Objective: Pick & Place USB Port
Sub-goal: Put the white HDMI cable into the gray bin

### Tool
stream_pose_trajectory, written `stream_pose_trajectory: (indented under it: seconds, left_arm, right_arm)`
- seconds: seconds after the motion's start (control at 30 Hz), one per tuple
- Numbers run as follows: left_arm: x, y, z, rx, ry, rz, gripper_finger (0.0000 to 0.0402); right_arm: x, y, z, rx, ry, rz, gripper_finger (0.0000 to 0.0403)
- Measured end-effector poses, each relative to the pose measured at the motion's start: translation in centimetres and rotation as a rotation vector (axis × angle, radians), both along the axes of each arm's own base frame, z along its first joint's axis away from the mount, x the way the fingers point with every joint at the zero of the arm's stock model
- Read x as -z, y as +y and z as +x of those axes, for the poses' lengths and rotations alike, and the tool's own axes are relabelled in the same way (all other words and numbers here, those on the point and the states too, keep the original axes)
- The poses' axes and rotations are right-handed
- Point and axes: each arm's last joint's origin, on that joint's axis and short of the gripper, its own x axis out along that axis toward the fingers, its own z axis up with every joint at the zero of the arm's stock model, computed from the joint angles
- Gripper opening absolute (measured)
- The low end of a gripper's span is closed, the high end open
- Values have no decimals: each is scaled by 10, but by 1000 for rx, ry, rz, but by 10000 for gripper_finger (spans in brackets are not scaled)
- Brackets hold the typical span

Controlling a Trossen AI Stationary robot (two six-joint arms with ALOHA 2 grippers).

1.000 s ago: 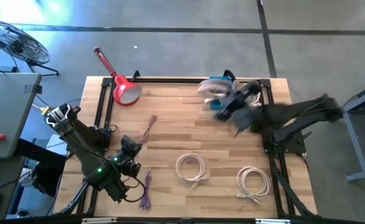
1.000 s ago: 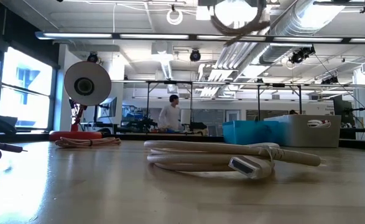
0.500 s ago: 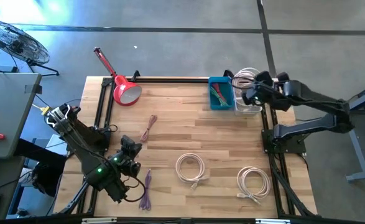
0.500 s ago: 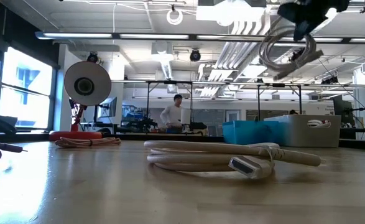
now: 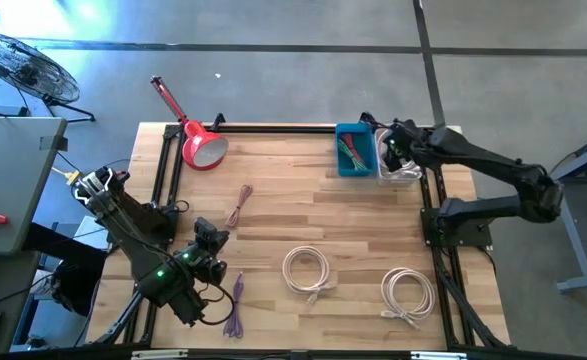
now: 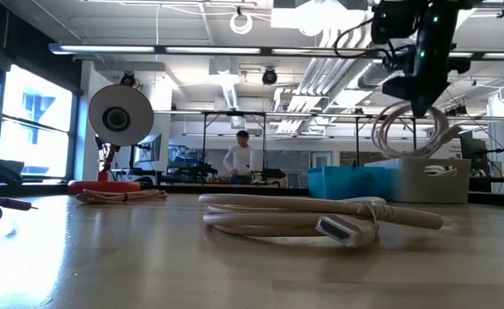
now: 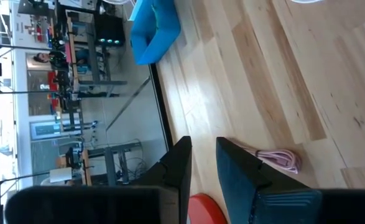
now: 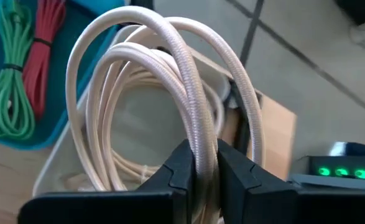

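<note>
High view, right arm: reached across the table's (image 5: 303,215) 1 o'clock corner; right gripper (image 5: 394,150) hung over the white bin (image 5: 401,172).
Right wrist view, fingers: clamped on a loop of a cream coiled cable (image 8: 170,106), its coils hanging down into the white bin.
Low view, same cable: dangled from the gripper (image 6: 419,99) above the bin (image 6: 423,180), lowest loops at the bin's rim.
Blue bin (image 5: 355,150): just beside the white one, toward 9 o'clock; held green and red cords (image 8: 17,81).
Cream coils on table: one (image 5: 306,270) near 6 o'clock, another (image 5: 405,293) toward 5 o'clock, well apart from the bins.
Left arm: folded at the 8 o'clock edge; left gripper (image 5: 208,240) high over the wood.
Left wrist view, fingers (image 7: 232,171): slightly apart, nothing between them.
Pink cord (image 5: 239,205): lay at 10 o'clock from centre.
Purple cord (image 5: 236,308): lay at 7 o'clock, beside the left arm.
Red lamp (image 5: 201,145): stood at the 11 o'clock corner.
Low view, background: a person (image 6: 237,159) stood far off in the room.
</note>
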Motion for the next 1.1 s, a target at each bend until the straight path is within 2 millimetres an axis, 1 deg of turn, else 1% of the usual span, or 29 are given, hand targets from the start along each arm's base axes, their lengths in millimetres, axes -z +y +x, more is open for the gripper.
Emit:
stream_pose_trajectory:
  seconds: [0.2, 0.4, 0.47, 0.53, 0.63, 0.73, 0.93, 1.1]
  left_arm:
    - [0, 0, 0, 1, -2, 2, 69]
    - [0, 0, 0, 2, -2, 4, 69]
    - [0, 0, 0, 2, -2, 4, 69]
    - [0, 0, 0, 2, -2, 4, 69]
    - [0, 0, 0, 2, -2, 4, 69]
    - [0, 0, 0, 2, -2, 4, 69]
    - [0, 0, 0, 2, -2, 4, 69]
    - [0, 0, 0, 2, -2, 4, 69]
  right_arm:
    - [24, -15, -5, 2, -82, 59, 34]
    - [50, -20, -15, -2, -84, 126, 34]
    - [56, -21, -16, -5, -85, 129, 48]
    - [59, -21, -17, -4, -89, 132, 75]
    - [57, -22, -15, -10, -97, 120, 110]
    - [50, -25, -13, -8, -113, 89, 132]
    - [37, -28, -8, -27, -183, 92, 161]
    - [25, -27, -3, -96, -232, 122, 175]
